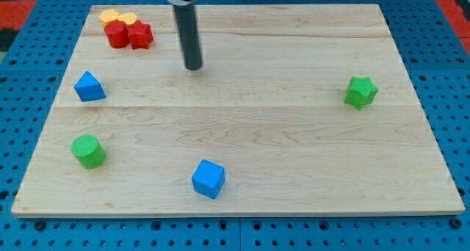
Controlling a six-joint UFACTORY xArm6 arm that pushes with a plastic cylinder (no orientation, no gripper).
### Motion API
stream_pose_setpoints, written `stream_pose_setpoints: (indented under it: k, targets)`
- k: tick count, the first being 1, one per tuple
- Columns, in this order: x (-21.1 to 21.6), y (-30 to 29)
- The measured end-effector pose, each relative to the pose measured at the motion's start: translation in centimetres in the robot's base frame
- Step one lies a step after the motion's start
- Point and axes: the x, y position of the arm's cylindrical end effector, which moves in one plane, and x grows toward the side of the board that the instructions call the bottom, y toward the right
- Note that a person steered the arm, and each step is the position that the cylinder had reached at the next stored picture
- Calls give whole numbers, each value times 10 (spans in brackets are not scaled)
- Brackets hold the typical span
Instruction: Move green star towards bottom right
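Observation:
The green star (360,92) lies on the wooden board (294,155) at the view's right, about halfway up. My tip (192,67) rests on the board in the upper left-centre, far to the left of the green star and a little above its level. It touches no block. The nearest blocks to my tip are the red ones to its upper left.
A red star (139,35) and a red cylinder (115,34) sit at the top left with two yellow blocks (117,17) behind them. A blue triangle (89,86) is at left, a green cylinder (88,150) at lower left, a blue cube (208,178) at bottom centre.

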Motion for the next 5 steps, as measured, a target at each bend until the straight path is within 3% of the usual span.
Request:
stream_pose_setpoints:
  k: [3, 5]
  targets:
    - [-5, 233]
    - [46, 265]
